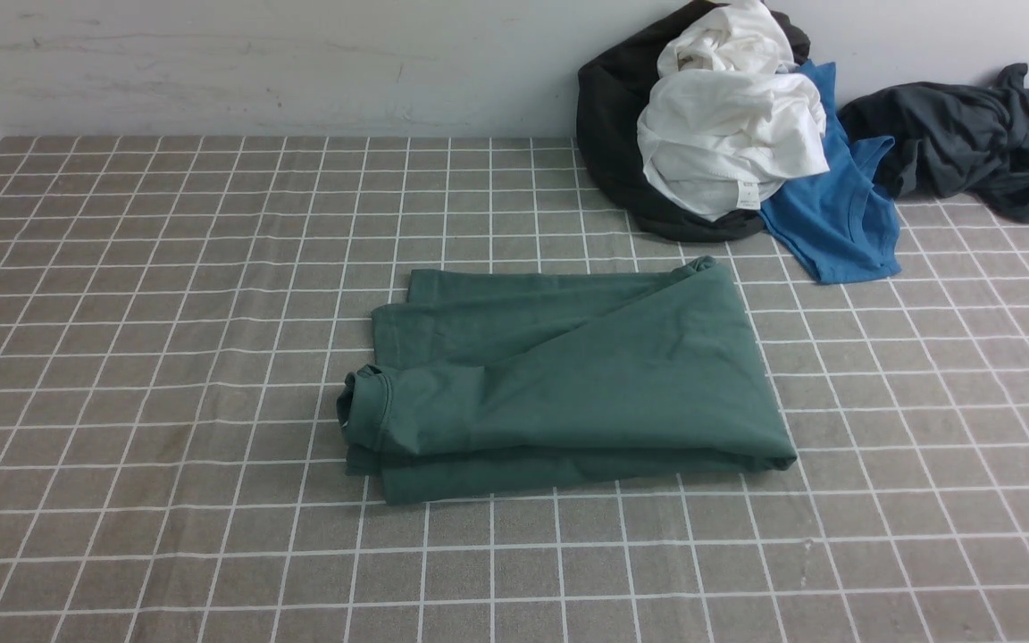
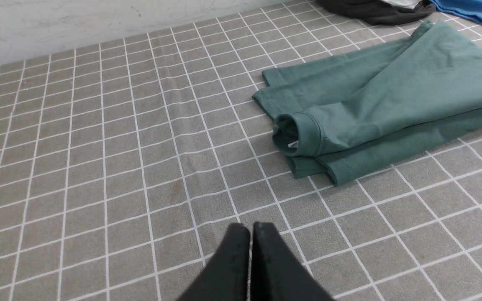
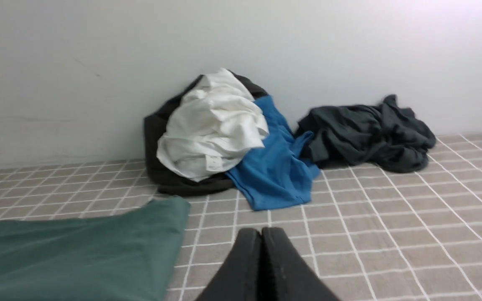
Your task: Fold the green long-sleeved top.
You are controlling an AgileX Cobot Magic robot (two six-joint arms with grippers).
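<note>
Both grippers, left (image 2: pixel 251 228) and right (image 3: pixel 261 232), hover closed and empty above the checked tablecloth (image 1: pixel 166 357), clear of the green long-sleeved top (image 1: pixel 568 384) lying folded mid-table, with a heap of clothes (image 1: pixel 729 134) by the wall.

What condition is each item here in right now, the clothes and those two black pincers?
green long-sleeved top: folded into a flat bundle on the checked tablecloth, untouched.
white garment: crumpled atop the pile by the wall.
blue tee: loosely spread.
dark grey garment: bunched.
left gripper: shut, empty.
right gripper: shut, empty.
</note>
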